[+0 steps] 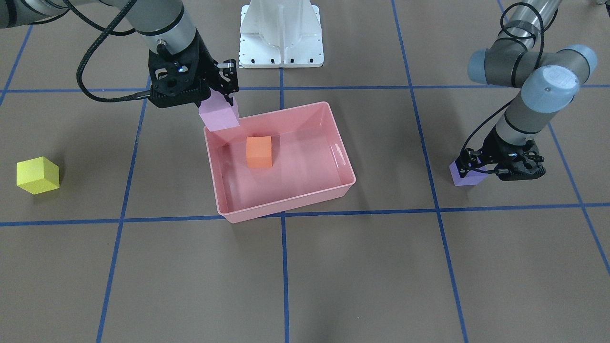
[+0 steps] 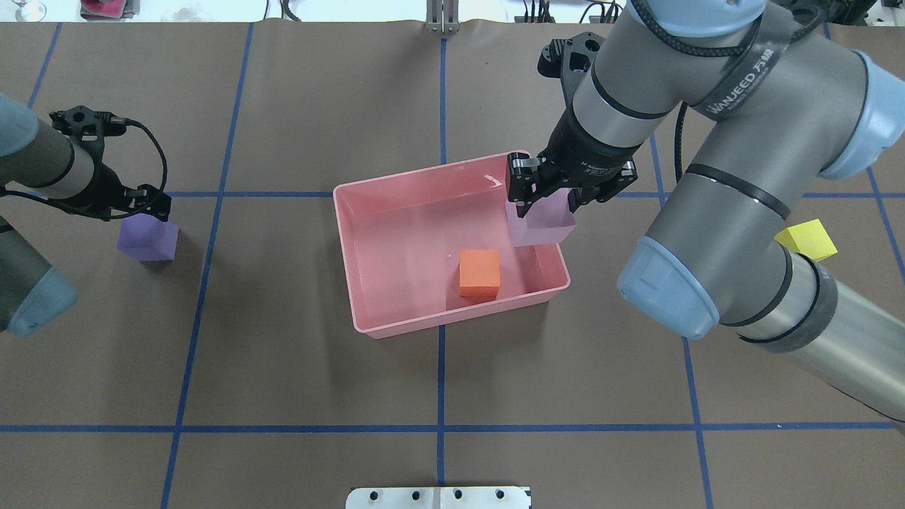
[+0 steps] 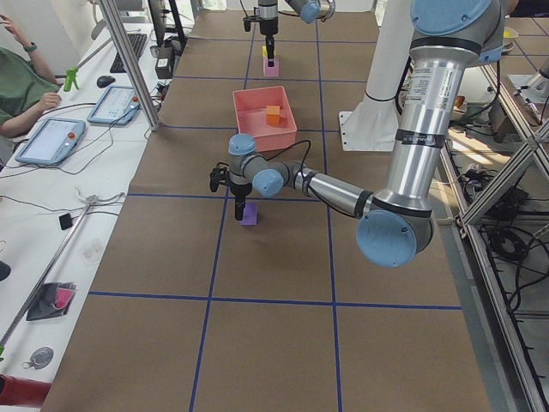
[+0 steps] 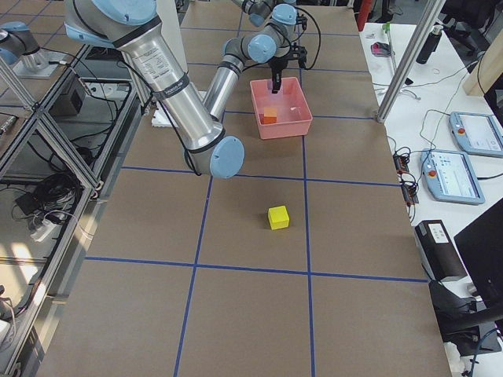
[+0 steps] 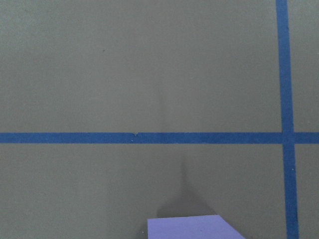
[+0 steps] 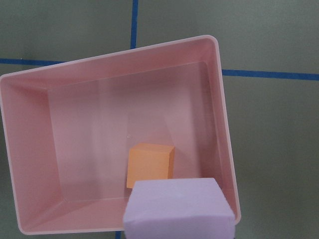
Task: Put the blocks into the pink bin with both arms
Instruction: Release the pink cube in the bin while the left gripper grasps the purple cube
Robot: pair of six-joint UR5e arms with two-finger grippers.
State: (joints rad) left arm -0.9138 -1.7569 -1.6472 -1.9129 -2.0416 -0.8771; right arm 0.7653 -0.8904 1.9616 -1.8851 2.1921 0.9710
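Note:
My right gripper is shut on the lilac block and holds it above the pink bin, over the bin's end nearest the right arm; it also shows in the overhead view. The orange block lies inside the bin. My left gripper is down at the purple block, which rests on the table; I cannot tell whether the jaws are closed on it. The yellow block sits on the table on the right arm's side.
The white base pedestal stands at the robot's edge of the table, behind the bin. Blue tape lines cross the brown table. The right arm's big elbow hangs between the bin and the yellow block.

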